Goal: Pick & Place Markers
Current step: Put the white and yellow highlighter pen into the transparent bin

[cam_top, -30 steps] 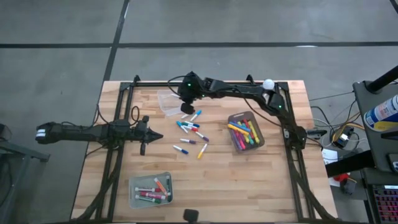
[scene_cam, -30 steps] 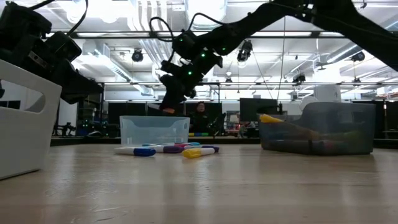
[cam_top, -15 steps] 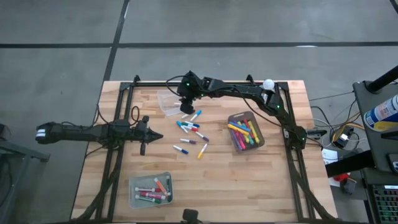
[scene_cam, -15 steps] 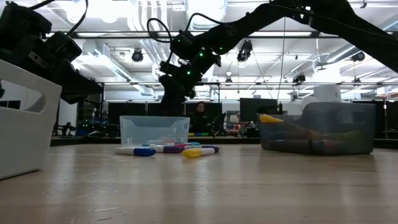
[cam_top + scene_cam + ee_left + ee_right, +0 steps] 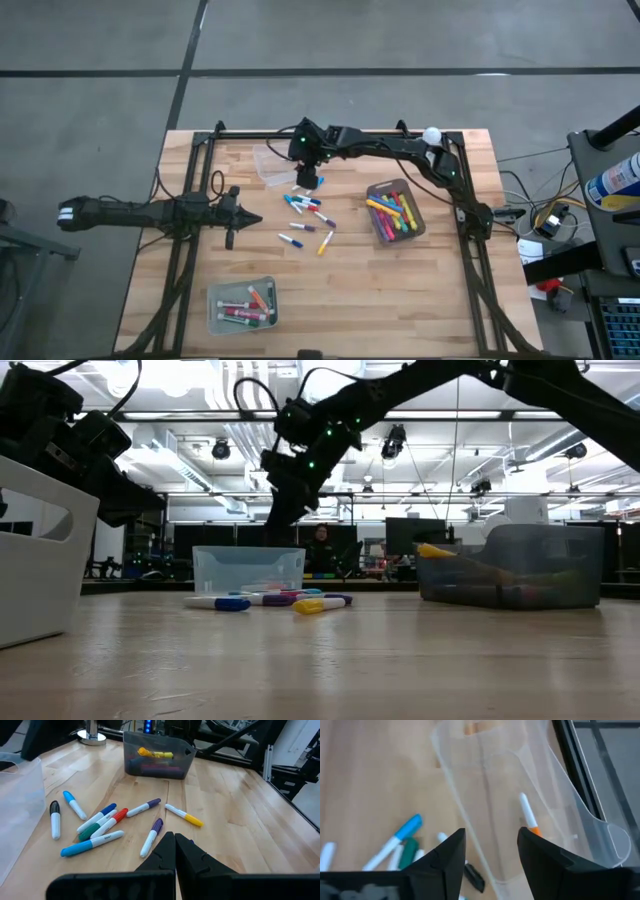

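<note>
Several loose markers [image 5: 306,213] in mixed colours lie on the wooden table; the left wrist view shows them too, as markers [image 5: 107,822]. My right gripper [image 5: 309,181] hangs open above their far end, beside a clear bin [image 5: 270,165]. The right wrist view shows this clear bin [image 5: 545,785] holding one orange-and-white marker [image 5: 527,816] that lies on its floor, beyond my right gripper [image 5: 491,832]. My left gripper [image 5: 246,218] waits shut at the table's left; its shut fingertips [image 5: 175,839] hold nothing.
A grey bin [image 5: 394,211] with yellow, pink and other markers stands on the right. A light-grey bin [image 5: 243,305] with red and orange markers stands near the front edge. A dark metal frame [image 5: 462,190] runs along the table's sides and back.
My right gripper has opened above the far clear bin and let go of an orange-tipped marker, which now lies in that bin. The gripper has then drifted toward the loose markers.
</note>
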Tool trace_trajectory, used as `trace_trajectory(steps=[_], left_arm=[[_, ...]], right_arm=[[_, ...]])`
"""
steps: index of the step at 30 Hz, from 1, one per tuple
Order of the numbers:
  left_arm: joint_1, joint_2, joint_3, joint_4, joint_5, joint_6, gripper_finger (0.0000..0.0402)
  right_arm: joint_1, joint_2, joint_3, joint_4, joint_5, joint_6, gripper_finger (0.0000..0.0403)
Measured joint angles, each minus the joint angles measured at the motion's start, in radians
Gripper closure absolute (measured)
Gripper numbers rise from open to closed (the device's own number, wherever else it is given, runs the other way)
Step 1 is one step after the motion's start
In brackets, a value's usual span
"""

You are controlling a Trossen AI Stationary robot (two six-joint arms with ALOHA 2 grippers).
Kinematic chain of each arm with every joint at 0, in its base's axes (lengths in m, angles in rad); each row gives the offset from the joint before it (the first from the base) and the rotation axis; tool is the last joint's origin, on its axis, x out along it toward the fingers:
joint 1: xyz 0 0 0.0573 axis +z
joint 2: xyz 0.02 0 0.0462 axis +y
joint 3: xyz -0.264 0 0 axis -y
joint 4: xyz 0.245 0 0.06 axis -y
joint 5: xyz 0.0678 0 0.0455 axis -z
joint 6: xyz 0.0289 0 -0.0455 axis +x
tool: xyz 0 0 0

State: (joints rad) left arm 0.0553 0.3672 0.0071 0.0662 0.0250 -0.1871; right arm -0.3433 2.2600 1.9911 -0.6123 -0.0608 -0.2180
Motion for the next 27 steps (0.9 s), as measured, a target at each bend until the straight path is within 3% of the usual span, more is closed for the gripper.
trace_trajectory(steps=[13, 21, 27], left_arm=[[0.000, 0.000, 0.000, 0.000, 0.000, 0.000, 0.0401], [0.000, 0.000, 0.000, 0.000, 0.000, 0.000, 0.0401], [0.000, 0.000, 0.000, 0.000, 0.000, 0.000, 0.0401]], right_arm=[[0.084, -0.054, -0.002, -0.197, -0.009, -0.012, 0.0252], [0.153, -0.066, -0.008, -0.322, -0.121, 0.016, 0.0254], [0.241, -0.066, -0.070, -0.376, -0.135, -0.037, 0.0265]])
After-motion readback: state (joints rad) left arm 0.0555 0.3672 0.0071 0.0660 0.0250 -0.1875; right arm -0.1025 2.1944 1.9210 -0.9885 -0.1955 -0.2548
